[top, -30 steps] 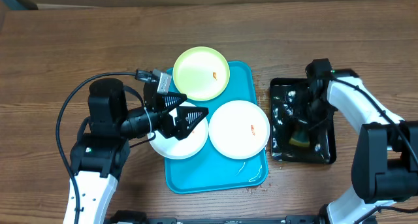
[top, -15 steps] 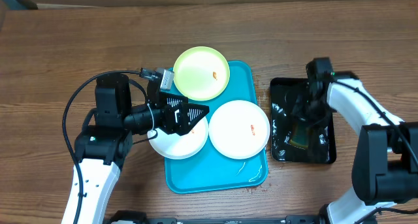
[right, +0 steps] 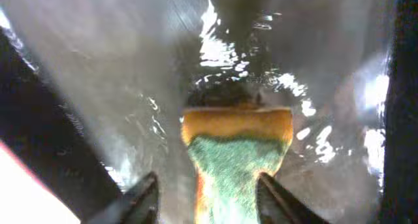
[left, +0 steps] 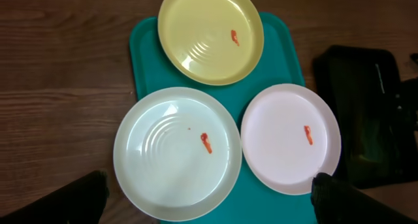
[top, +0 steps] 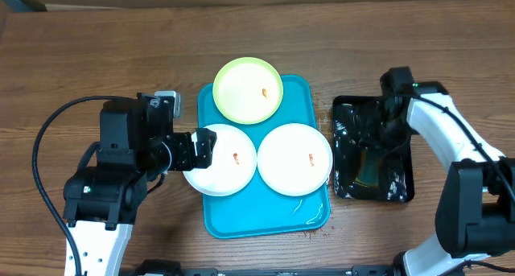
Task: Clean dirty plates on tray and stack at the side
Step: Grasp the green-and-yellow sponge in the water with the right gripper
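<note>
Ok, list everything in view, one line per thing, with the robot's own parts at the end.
table: 1, brown wood, under everything
turquoise tray: 1, turquoise, table centre
white plates: 2, white, side by side on the turquoise tray, the left one overhanging its left edge
yellow-green plate: 1, pale yellow-green, far end of the turquoise tray
orange smears: 3, orange, one on each plate
black tray: 1, black, wet-looking, right of the turquoise tray
sponge: 1, yellow with green face, in the black tray
left end effector: 1, black, open, at the left white plate's left edge
right end effector: 1, black, open, fingers either side of the sponge
</note>
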Motion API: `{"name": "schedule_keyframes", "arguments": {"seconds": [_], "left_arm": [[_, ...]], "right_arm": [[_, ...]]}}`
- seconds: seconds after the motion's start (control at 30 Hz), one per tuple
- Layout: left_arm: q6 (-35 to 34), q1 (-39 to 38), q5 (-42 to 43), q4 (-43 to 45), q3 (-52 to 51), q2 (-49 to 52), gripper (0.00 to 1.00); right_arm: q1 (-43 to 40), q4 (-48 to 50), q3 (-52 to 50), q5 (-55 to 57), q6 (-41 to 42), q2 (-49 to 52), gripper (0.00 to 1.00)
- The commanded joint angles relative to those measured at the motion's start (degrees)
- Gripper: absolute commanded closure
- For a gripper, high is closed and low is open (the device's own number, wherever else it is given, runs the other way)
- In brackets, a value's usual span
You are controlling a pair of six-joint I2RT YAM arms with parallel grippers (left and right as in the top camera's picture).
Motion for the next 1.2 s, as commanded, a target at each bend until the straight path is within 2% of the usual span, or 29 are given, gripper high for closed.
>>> {"name": "schedule_keyframes", "arguments": {"seconds": [0.0,0.1,0.27,0.33,0.37,0.4,0.47,0.5,0.63,0.73,0.77,0.87,1.0,1.07,1.17], "left_arm": [[1.3,-0.1,-3.0,-0.1,0.9,1.1,0.00],[1.3,-0.1,-2.9,-0.1,0.9,1.8,0.00],[1.3,-0.1,-2.9,-0.1,0.9,3.0,0.00],[1.3,-0.1,-2.9,-0.1,0.9,3.4,0.00],[1.3,-0.1,-2.9,-0.1,0.9,3.7,0.00],[1.3,-0.1,-2.9,-0.1,0.9,4.0,0.00],[1.3,-0.1,-2.9,-0.1,0.9,4.3,0.00],[1.3,-0.1,-2.9,-0.1,0.9,4.5,0.00],[1.3,-0.1,-2.9,-0.1,0.9,5.2,0.00],[1.3,-0.1,-2.9,-0.1,0.9,5.7,0.00],[1.3,-0.1,-2.9,-0.2,0.9,5.7,0.00],[1.3,-0.1,-2.2,-3.0,0.9,5.7,0.00],[1.3,-0.1,-0.8,-3.3,0.9,5.7,0.00],[1.3,-0.1,0.7,-3.3,0.9,5.7,0.00],[1.3,-0.1,1.6,-3.3,0.9,5.7,0.00]], "right_arm": [[0.0,-3.9,0.9,-0.7,0.7,-0.9,0.45],[0.6,-4.2,-1.7,-0.7,3.5,-0.9,0.46],[1.9,2.5,-10.0,-0.7,8.2,-0.9,0.50],[1.9,4.8,-12.7,-0.7,9.9,-0.9,0.56],[1.9,6.1,-14.1,-0.7,10.7,-0.9,0.63],[1.9,8.3,-15.9,-0.7,11.5,-0.9,0.76],[1.9,11.9,-17.9,-0.3,12.0,-0.9,0.94],[1.9,14.1,-18.4,-0.3,11.9,-0.9,0.96],[1.9,15.4,-15.8,-0.3,10.2,-1.0,0.96],[1.9,12.3,-10.4,-0.3,6.7,-1.3,0.96],[1.9,10.9,-8.9,-0.3,5.7,-1.5,0.93],[1.9,5.3,-4.0,0.6,4.1,-1.9,0.67],[1.9,1.4,-2.1,2.3,4.4,-1.9,0.51],[1.9,0.3,-2.7,2.3,4.4,-1.9,0.52],[2.1,0.4,-4.9,2.0,7.6,-1.9,0.78]]}}
